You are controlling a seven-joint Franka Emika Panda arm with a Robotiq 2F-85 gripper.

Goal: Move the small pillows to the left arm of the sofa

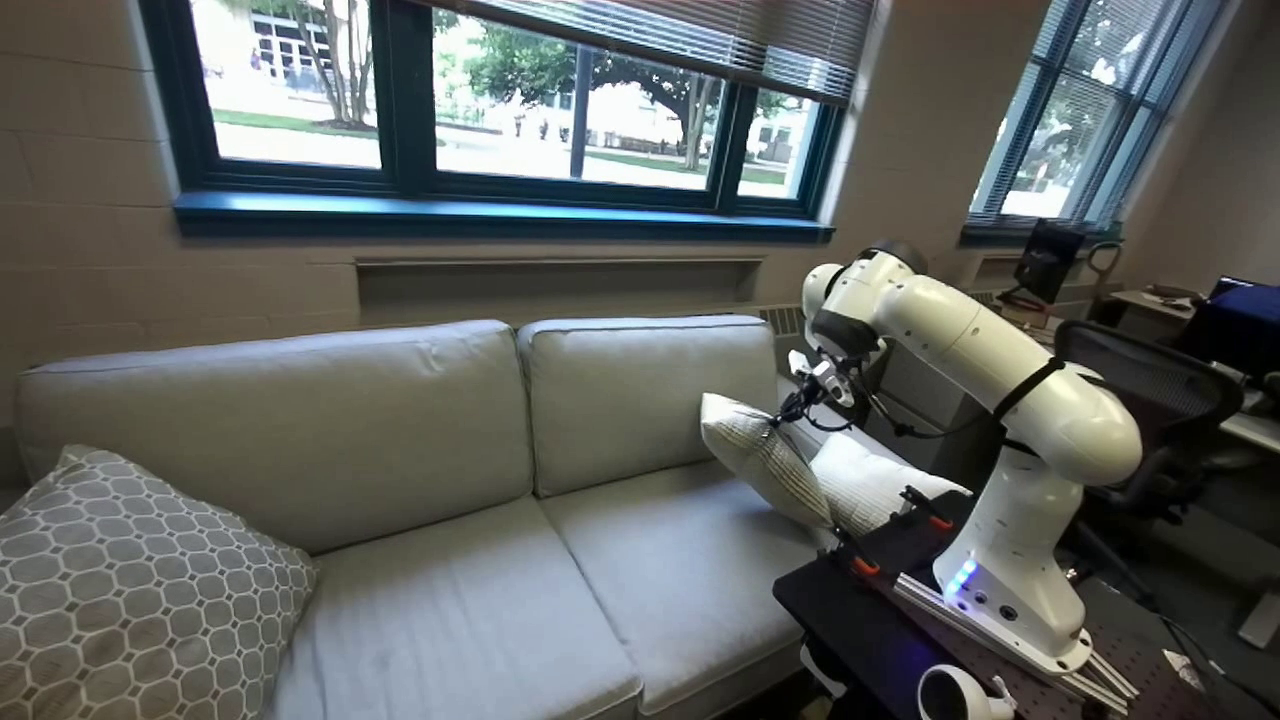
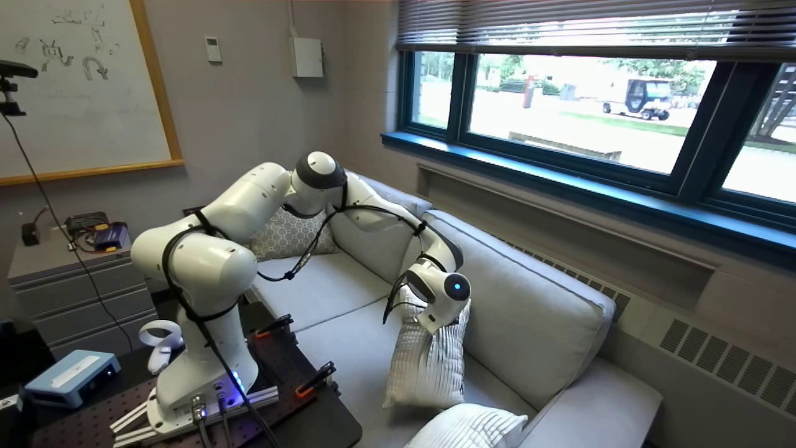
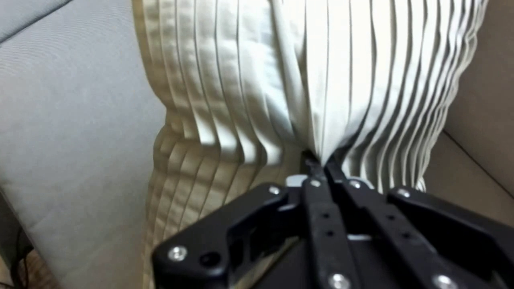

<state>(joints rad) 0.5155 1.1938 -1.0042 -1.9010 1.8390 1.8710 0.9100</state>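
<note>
A wide stretch of seat on the sofa (image 1: 430, 640) lay between the patterned pillow (image 1: 150, 590) at one end and the gripped small pillow (image 2: 426, 367) toward the other. There the room narrowed: the sofa's back cushion (image 1: 650, 390) rose behind that pillow, the edge of the black table (image 2: 323, 423) stood close to the sofa's front, and the other small pillow (image 2: 472, 429) lay just beside the sofa's armrest (image 2: 597, 404). The gripper (image 3: 322, 162) was closed on a pinched fold of the gripped small pillow, which stood tilted over the sofa's seat — whether its lower edge touched there could not be told.

Both small pillows were off-white, puffy and ribbed with narrow pleats; in the wrist view the gripped one's pleats gathered to a point between the jaws. The sofa's fabric was smooth and pale, the back cushion boxy with a seamed edge. The patterned pillow was grey, netted with white rounded outlines.
</note>
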